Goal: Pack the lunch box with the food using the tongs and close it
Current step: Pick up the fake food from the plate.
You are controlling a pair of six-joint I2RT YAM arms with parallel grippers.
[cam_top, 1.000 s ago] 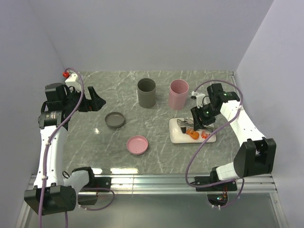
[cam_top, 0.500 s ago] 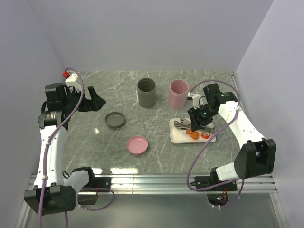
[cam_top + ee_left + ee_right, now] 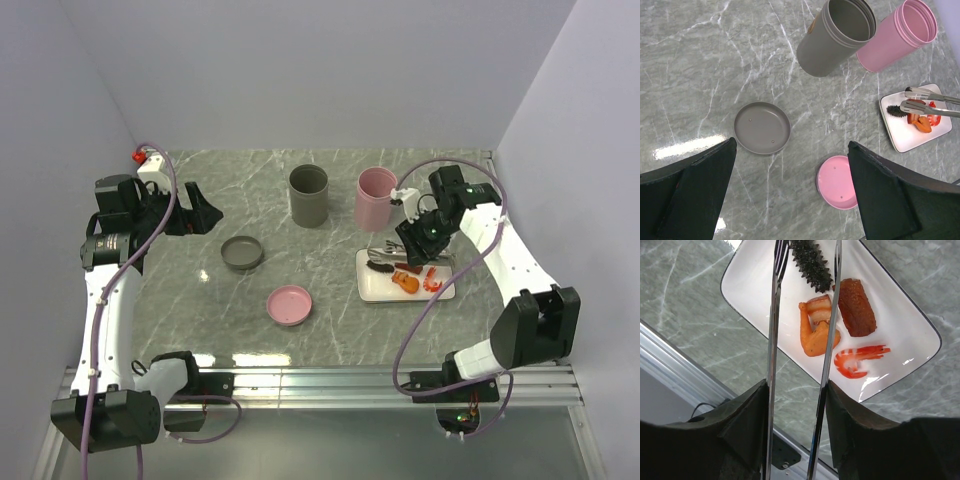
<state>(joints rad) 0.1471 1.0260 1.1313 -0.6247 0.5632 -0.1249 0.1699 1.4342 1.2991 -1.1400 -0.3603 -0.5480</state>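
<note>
tongs [image 3: 773, 340] tips cropped, dark oval [image 3: 812, 262] partly cropped

The right hand [image 3: 797, 412] grips the tongs [image 3: 772, 340], whose arms reach over a white plate [image 3: 755, 287] on the marble tabletop [image 3: 680, 300] holding a dark oval [image 3: 812, 262], sausage [image 3: 856, 307], fried piece [image 3: 815, 337] and shrimp [image 3: 855, 360].

Lab rig, blank walls [image 3: 300, 70], marble-look table [image 3: 340, 335]

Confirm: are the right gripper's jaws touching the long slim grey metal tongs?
Touching. In the right wrist view, the right gripper has its jaws pressed from outside against both thin arms of the long slim grey metal tongs, with no gap visible.
</note>
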